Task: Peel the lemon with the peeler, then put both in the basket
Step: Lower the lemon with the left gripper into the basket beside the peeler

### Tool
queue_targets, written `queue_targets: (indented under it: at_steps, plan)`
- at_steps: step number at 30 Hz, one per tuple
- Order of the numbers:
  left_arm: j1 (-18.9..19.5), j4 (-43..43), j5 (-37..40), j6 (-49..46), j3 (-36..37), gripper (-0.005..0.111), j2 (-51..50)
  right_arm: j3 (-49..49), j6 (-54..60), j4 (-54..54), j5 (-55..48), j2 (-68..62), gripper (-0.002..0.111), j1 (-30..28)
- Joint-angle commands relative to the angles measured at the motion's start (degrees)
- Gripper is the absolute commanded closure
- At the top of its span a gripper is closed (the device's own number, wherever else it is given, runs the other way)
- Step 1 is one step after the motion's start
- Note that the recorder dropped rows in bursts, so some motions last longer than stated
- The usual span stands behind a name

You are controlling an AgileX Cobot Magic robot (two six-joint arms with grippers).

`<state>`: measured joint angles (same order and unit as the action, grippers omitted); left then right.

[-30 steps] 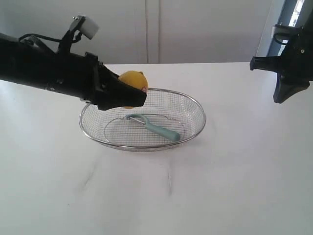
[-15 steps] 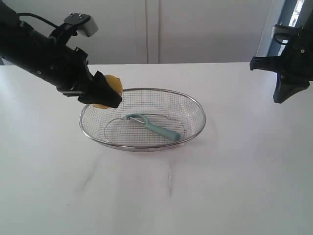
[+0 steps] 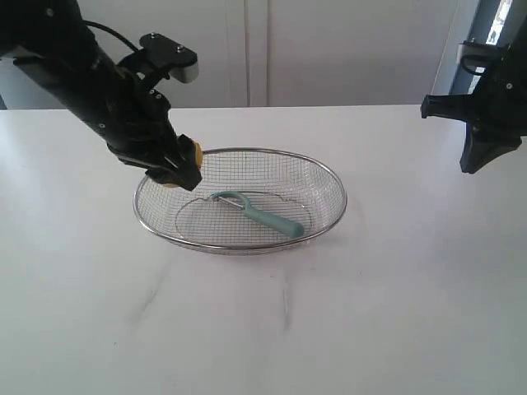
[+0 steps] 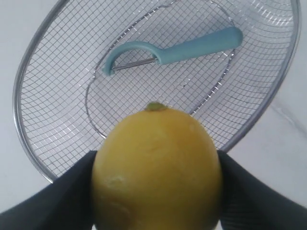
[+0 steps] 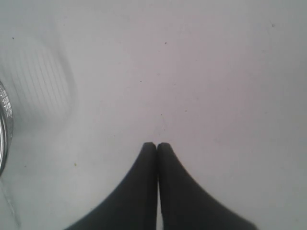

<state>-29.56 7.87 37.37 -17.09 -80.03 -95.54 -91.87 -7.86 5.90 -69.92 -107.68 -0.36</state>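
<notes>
I have the left gripper (image 3: 181, 169) clamped on the lemon (image 4: 157, 167), with 1 dark finger (image 4: 53, 201) pressed against each side of the fruit; little of the yellow shows past the fingers in the exterior view. The lemon hangs at the left end of the basket (image 3: 336, 191), over its rim, with its small greenish stem nub pointing in over the mesh. The peeler (image 3: 262, 214) lies flat on the basket's bottom, with its curved head toward the lemon's end and its teal handle angled away toward the right. The right gripper (image 5: 157, 146) hangs above the white table (image 3: 387, 313), well apart from the basket, with its 2 fingertips pressed together on nothing.
</notes>
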Motion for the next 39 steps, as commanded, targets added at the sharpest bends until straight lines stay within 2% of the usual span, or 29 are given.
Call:
queue_targets:
  at_steps: [1, 9, 26, 31, 39]
  plan:
    - [-0.45, -2.70, 3.19, 3.44, -4.14, 0.107, -2.79, 0.11, 0.06, -0.43, -0.04, 0.72, 0.108, -0.30]
    - [-0.45, -2.59, 3.65, 3.53, -8.12, 0.107, -9.21, 0.11, 0.06, -0.43, 1.01, 0.72, 0.108, -0.30]
    - [-0.45, -2.70, -1.89, 3.39, -8.12, 0.107, -16.96, 0.11, 0.06, -0.43, 6.43, 0.72, 0.108, -0.30]
    - [-0.45, -2.82, -6.36, 3.39, -8.12, 0.107, -18.90, 0.11, 0.06, -0.43, 7.50, 0.72, 0.108, -0.30]
    - [-0.45, -5.64, -7.13, 3.39, -8.01, 0.107, -20.43, 0.11, 0.06, -0.43, 7.50, 0.72, 0.108, -0.30]
